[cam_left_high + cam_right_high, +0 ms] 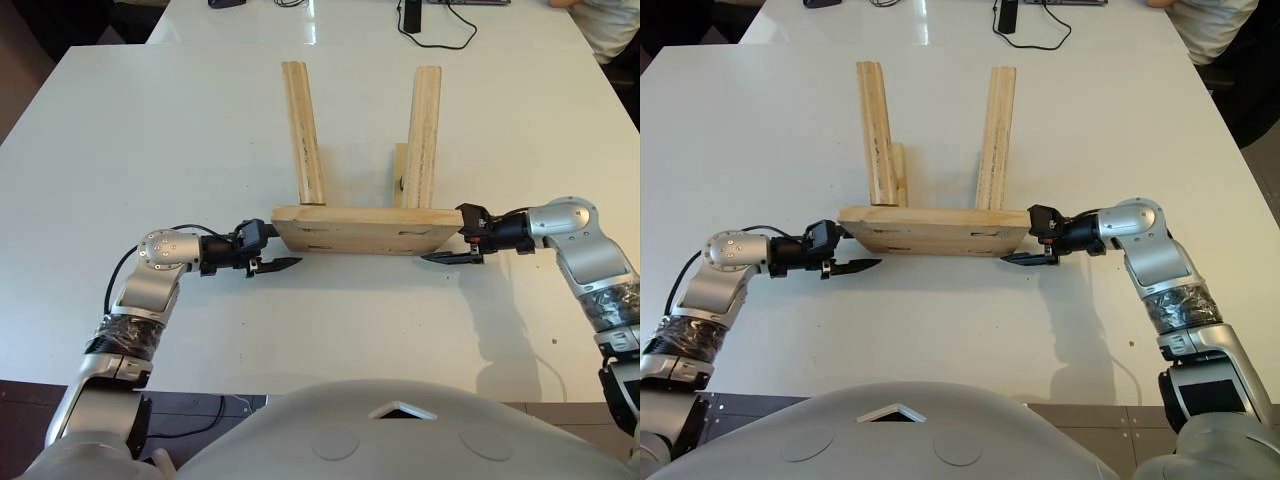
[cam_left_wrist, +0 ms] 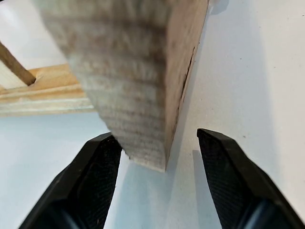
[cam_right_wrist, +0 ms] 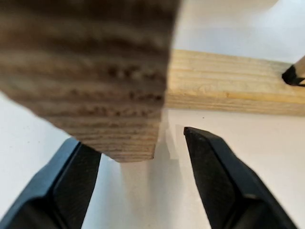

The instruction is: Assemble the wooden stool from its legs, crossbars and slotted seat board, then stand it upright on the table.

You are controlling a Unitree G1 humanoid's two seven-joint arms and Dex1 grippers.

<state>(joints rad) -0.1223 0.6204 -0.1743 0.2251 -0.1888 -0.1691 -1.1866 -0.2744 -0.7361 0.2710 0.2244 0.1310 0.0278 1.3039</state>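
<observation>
1. The left claw [image 2: 156, 136] is apart, straddling the board's [image 1: 365, 228] end. One finger [image 2: 102, 162] sits close to the wood, while the other [image 2: 224, 162] has a gap. Closing like this could shove the board sideways before it clamps.
2. The right claw [image 3: 139, 138] is also apart around the other end, with only the board's lower corner between the fingers. Such a shallow bite would likely slip under load.
3. The stool lies on its side on the table [image 1: 150, 120], the board on edge and the legs [image 1: 302, 130] pointing away. Their weight hangs far from both pinches, so the stool may pivot in the grip when tipped up.
4. If the arms lift unevenly, the frame twists, and a leg or the crossbar [image 1: 400, 175] might work loose from its slot.
</observation>
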